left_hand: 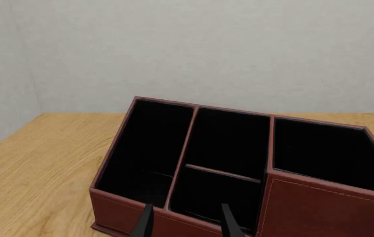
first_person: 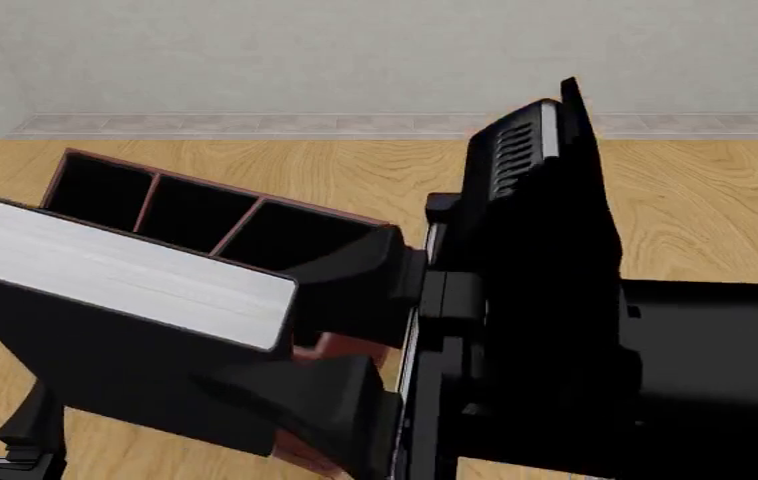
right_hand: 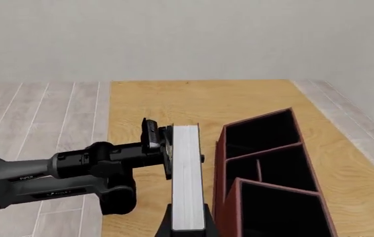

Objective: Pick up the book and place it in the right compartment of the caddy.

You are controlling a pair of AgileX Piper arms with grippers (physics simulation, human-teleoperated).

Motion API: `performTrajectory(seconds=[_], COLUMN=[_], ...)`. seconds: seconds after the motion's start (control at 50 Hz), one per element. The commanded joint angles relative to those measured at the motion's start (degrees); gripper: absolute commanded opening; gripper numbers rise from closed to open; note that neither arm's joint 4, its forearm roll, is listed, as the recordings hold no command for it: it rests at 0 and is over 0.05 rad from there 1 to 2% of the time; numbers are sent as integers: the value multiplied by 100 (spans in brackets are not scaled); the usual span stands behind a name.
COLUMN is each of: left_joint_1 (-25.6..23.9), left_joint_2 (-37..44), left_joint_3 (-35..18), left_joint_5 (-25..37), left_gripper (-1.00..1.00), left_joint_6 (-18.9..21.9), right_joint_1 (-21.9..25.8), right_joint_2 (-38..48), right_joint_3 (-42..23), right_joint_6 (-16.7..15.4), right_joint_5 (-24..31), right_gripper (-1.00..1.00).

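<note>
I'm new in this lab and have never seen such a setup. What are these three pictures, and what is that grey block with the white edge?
These are simulator renders of two robot arms at a wooden table. The front view comes from a fixed camera behind the arms; the other two come from cameras on each arm's wrist. The block is a book, dark cover and white page edges, held off the table by the right gripper, whose fingers clamp its sides. It hangs beside the caddy, a reddish-brown box with dark compartments, not yet inside. The left gripper is open, holds nothing, and looks at the caddy's front.
</note>
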Motion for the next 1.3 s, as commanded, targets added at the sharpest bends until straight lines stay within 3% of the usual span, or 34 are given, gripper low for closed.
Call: performTrajectory(seconds=[0.02,0.4,0.66,0.86,1.3], left_joint_1=[0,0,0,0,0], left_joint_2=[0,0,0,0,0], left_joint_3=[0,0,0,0,0], left_joint_5=[0,0,0,0,0], left_gripper=[100,100,100,100,100], left_joint_6=[0,0,0,0,0], right_joint_1=[-186,-516,-851,-1004,-1506], right_joint_2=[30,319,548,740,996], right_joint_3=[-560,-1045,-1596,-1886,-1577], right_joint_6=[81,52,32,255,502], right_joint_5=[414,734,1281,1490,1244], right_gripper=[-100,-100,-100,-100,-100])
